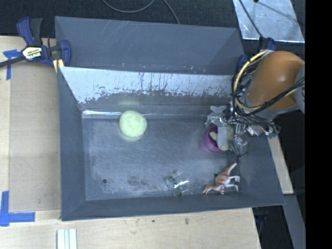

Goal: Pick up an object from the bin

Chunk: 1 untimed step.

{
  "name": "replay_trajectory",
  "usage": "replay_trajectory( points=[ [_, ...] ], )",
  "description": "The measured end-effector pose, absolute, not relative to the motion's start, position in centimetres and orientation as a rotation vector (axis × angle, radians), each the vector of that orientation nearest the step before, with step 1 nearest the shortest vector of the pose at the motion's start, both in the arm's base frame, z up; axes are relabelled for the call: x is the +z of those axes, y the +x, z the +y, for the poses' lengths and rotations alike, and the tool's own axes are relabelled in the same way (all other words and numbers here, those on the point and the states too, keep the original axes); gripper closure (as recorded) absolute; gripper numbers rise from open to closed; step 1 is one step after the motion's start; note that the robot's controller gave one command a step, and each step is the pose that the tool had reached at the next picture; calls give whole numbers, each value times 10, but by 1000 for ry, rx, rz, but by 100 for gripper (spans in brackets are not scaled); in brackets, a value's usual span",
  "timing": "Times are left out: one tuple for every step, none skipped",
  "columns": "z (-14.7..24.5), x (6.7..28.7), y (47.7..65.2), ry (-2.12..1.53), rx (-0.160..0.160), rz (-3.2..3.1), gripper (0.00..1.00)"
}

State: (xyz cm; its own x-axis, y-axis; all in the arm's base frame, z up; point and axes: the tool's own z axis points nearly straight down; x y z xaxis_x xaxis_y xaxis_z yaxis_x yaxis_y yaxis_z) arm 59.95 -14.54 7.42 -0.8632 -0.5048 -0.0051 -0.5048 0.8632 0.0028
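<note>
My gripper (226, 139) hangs at the right side of the bin, right over a small purple object (210, 141) with a yellowish part beside it. The fingers sit against that object, but the view does not let me tell whether they close on it. Below the gripper, near the front right corner, a small tan toy dinosaur (223, 182) lies on the floor. A small clear, crumpled piece (178, 182) lies at the front centre.
A pale green ball (133, 124) rests toward the back left of the bin floor. The arm with its orange cover and cables comes in over the right rim.
</note>
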Motion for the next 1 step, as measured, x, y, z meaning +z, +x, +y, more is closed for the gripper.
replay_trajectory(
  points=[
    [-130,76,629,-555,1,3078,100]
  ],
)
